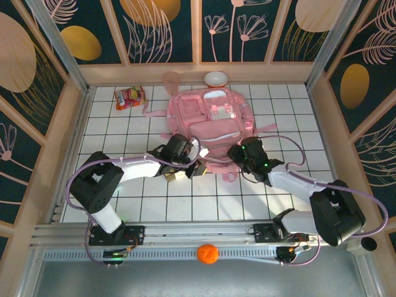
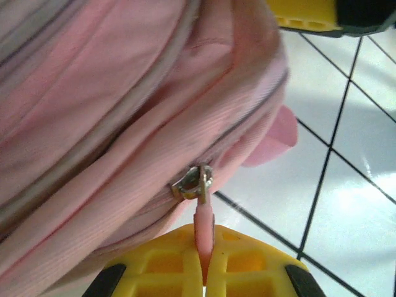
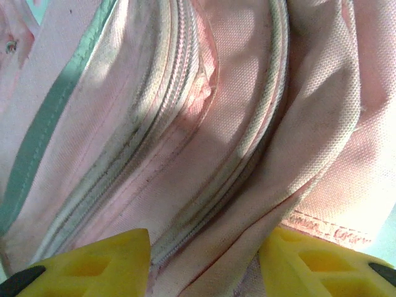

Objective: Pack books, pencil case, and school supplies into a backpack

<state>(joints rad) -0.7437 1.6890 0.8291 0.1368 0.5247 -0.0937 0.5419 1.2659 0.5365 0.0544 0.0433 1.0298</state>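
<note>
top external view: the white tiled table carries the pink backpack, which lies flat toward the far middle with its front pockets up and its straps trailing off to both sides. both arms reach in from the near edge to the pack's near end. the left gripper sits at the near left corner of the pack and the right gripper at the near right side, touching the fabric. a red-and-yellow snack packet lies on the tiles at the far left, well apart from the pack. a white bowl and a pink cup stand just beyond the pack's far edge. an orange ball rests on the rail in front of the arm bases.

left wrist view: the backpack bulges over the tiles. the left gripper has its yellow fingers pressed together on the pink zip pull, which hangs from a metal slider on the pack's zip.

right wrist view: the right gripper has its yellow fingers spread wide, with a fold of the backpack and its zip seams lying between them. i cannot tell whether they press the cloth.
</note>
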